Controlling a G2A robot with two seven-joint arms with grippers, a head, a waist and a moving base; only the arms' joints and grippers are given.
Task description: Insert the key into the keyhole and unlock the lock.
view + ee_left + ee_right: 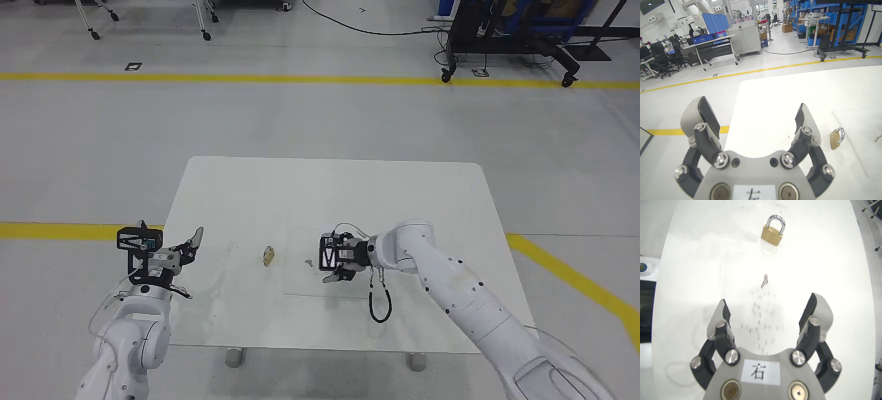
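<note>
White table [400, 190] on a pale workshop floor, yellow floor lines [300, 78] running across beyond it and beside it, and from the left wrist you can see blue shelving [848, 19] and office chairs [662, 56] well back in the room. Down on the tabletop, the brass padlock [268, 256] lies near the front half, well left of the middle, and the right wrist view gives a lovely look at it [773, 234]: silver shackle seated in the body on both legs, so locked as it lies. Just beside it, toward the right arm, there's the little metal key [309, 263], flat on the surface [765, 280], apart from the padlock and touching nothing else. Right gripper [325, 262] is low over the table, near the key, pointing along the line of key and padlock; its jaws are spread wide with nothing between them [768, 303], just dark scuff marks [761, 321] on the white surface beneath. A black cable loop [380, 300] hangs off that arm. Over on the other side, the left gripper [190, 250] sits at the table's left edge, well apart from the padlock, jaws wide and empty too [752, 106], one finger over the floor, the other over the tabletop.
</note>
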